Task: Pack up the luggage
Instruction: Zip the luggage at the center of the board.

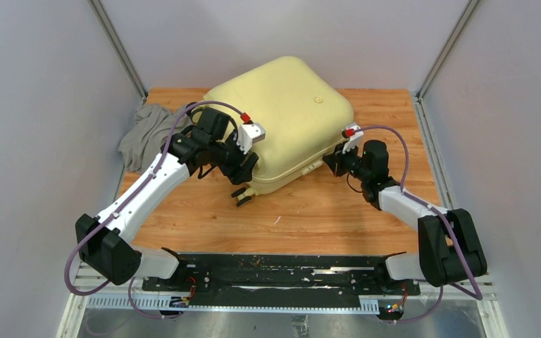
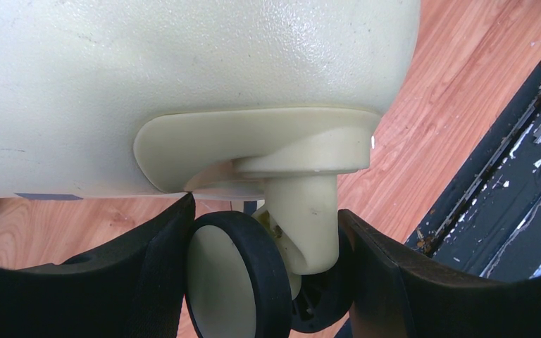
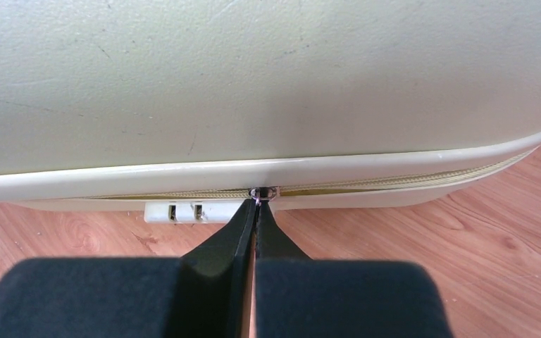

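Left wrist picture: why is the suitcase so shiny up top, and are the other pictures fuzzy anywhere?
Left wrist view: soft glare on the luggage shell above the wheel; the close left fingers look dark and slightly soft. Right wrist view: the zipper pull is sharp, the right fingers nearly featureless black. Top view: even light, faint shadow under the luggage.

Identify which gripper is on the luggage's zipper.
The right gripper, pinched shut on the zipper pull of the luggage; the left gripper instead grips a wheel.

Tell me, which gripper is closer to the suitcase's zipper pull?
Right. The right gripper pinches the zipper pull itself; the left gripper clamps a wheel at the luggage's corner.
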### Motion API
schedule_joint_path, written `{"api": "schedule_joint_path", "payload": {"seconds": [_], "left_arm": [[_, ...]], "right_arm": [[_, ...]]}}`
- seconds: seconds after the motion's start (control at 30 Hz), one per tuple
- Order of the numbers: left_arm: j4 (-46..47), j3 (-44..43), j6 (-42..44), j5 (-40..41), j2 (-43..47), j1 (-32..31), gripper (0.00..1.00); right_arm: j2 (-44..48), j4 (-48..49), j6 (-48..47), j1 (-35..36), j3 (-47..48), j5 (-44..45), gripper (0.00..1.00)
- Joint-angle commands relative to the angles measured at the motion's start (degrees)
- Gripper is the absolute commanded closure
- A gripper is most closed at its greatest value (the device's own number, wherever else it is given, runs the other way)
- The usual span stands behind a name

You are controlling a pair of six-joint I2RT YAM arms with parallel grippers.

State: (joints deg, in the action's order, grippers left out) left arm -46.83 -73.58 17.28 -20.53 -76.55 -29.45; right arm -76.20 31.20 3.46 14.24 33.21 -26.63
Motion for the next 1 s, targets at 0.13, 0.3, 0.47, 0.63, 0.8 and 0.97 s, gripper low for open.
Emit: {"api": "schedule_joint_path", "payload": {"seconds": [0.13,0.3,0.47,0.63,0.8,0.97], "left_arm": [[6.9,-4.3,-0.6,-5.3,1.5,-0.9,1.0],[6.9,-4.9,-0.6,-5.1,1.1,-0.9,1.0],[6.9,-4.9,-0.5,-4.8,1.0,-1.1,1.0],[6.9,-4.9,-0.4,-4.2,0.3,-2.4,1.0],[7.3,-5.1,-0.8,-3.5,-1.1,-3.9,1.0],[8.4,-5.3,-2.3,-2.9,-2.9,-5.3,1.0]], "right_arm": [[5.3,-7.3,-1.5,3.1,2.9,-8.5,1.0],[5.2,-14.1,-2.7,3.4,6.9,-10.5,1.0],[4.1,-18.4,-3.2,6.8,8.6,-10.9,1.0],[3.7,-18.1,-2.0,11.7,8.4,-9.6,1.0],[4.3,-17.3,-0.2,17.5,8.5,-7.1,1.0],[3.9,-10.1,4.1,22.9,7.2,-2.9,1.0]]}}
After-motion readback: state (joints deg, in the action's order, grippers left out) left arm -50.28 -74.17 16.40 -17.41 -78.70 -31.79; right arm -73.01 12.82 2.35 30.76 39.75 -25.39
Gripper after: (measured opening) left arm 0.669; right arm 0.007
